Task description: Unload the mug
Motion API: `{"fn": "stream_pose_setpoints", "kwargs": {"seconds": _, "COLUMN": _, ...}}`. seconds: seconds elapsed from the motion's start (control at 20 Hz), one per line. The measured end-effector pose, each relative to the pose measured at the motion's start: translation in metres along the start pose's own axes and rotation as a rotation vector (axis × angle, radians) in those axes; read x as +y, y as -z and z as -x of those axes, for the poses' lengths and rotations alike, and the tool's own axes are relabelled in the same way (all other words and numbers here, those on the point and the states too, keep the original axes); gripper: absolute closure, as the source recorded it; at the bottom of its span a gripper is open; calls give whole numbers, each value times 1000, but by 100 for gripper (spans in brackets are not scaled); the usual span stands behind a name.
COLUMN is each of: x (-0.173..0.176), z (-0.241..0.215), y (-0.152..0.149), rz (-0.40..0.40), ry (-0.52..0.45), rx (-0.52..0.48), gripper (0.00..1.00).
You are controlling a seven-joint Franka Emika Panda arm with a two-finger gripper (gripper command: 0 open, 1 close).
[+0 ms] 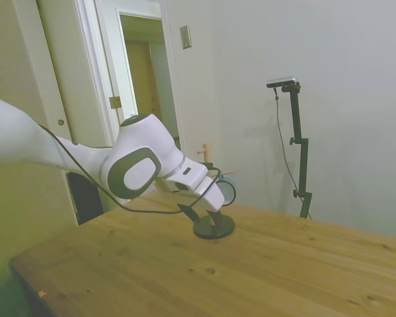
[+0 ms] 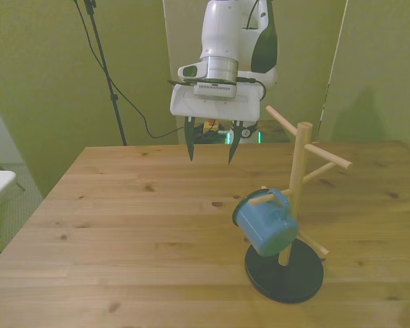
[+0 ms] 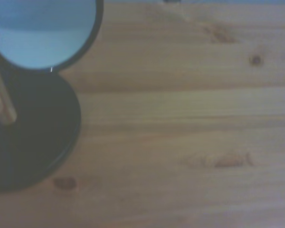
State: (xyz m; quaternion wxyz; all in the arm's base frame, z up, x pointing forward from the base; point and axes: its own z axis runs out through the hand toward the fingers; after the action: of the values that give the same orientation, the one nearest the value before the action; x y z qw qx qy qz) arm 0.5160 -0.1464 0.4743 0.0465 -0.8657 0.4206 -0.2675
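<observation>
White and bent at the wrist, the arm (image 2: 229, 41) is reaching out over the wooden worktop (image 2: 123, 225) with the gripper (image 2: 210, 147) pointing down at a slant, hanging above the boards without touching anything. Its two dark fingers (image 2: 190, 140) are standing apart with bare wood showing between them, holding nothing. In the side view the arm is coming in low from the left, its big round joint (image 1: 135, 168) leaning forward and the gripper (image 1: 201, 211) hanging just beside the rack's dark base (image 1: 214, 226), with a black cable (image 1: 119, 201) looping beneath the wrist.

The mug (image 2: 265, 224) is hanging by its small loop handle on a lower peg (image 2: 263, 199) of the wooden mug tree (image 2: 298, 184), tilted, on the side of the post toward the front view's left. It is sitting lower than the gripper and toward the front view's right of it, well apart from the fingers. The tree's round black base (image 2: 287, 277) is resting flat on the worktop, and further bare pegs (image 2: 328, 156) are sticking out above the mug toward the front view's right.

In the wrist view the mug's pale inside and dark rim (image 3: 42, 33) are showing at one corner, blurred, over the black base (image 3: 33, 137), with part of the wooden post (image 3: 2, 97) beside it
</observation>
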Motion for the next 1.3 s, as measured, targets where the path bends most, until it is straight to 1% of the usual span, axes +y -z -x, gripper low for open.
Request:
{"fn": "stream_pose_setpoints", "kwargs": {"seconds": 0.25, "x": -20, "z": -27, "y": -18, "rz": -104, "ry": 9, "rx": 50, "gripper": 0}}
{"fn": "stream_pose_setpoints", "kwargs": {"seconds": 0.4, "x": -35, "z": -45, "y": -27, "rz": -145, "ry": 26, "rx": 66, "gripper": 0}}
{"fn": "stream_pose_setpoints", "kwargs": {"seconds": 0.45, "x": -46, "z": -54, "y": -50, "rz": -140, "ry": 39, "rx": 60, "gripper": 0}}
{"fn": "stream_pose_setpoints", "kwargs": {"seconds": 0.55, "x": -48, "z": -57, "y": -51, "rz": -144, "ry": 45, "rx": 64, "gripper": 0}}
{"fn": "stream_pose_setpoints", "kwargs": {"seconds": 0.65, "x": -54, "z": -56, "y": -59, "rz": -161, "ry": 47, "rx": 66, "gripper": 0}}
{"fn": "stream_pose_setpoints", "kwargs": {"seconds": 0.85, "x": -81, "z": -50, "y": -79, "rz": -234, "ry": 59, "rx": 81, "gripper": 0}}
{"fn": "stream_pose_setpoints", "kwargs": {"seconds": 0.95, "x": -93, "z": -48, "y": -86, "rz": -259, "ry": 68, "rx": 76, "gripper": 0}}
{"fn": "stream_pose_setpoints", "kwargs": {"seconds": 1.1, "x": -103, "z": -47, "y": -94, "rz": -280, "ry": 86, "rx": 71, "gripper": 0}}
{"fn": "stream_pose_setpoints", "kwargs": {"seconds": 1.3, "x": -109, "z": -47, "y": -107, "rz": -294, "ry": 99, "rx": 59, "gripper": 0}}
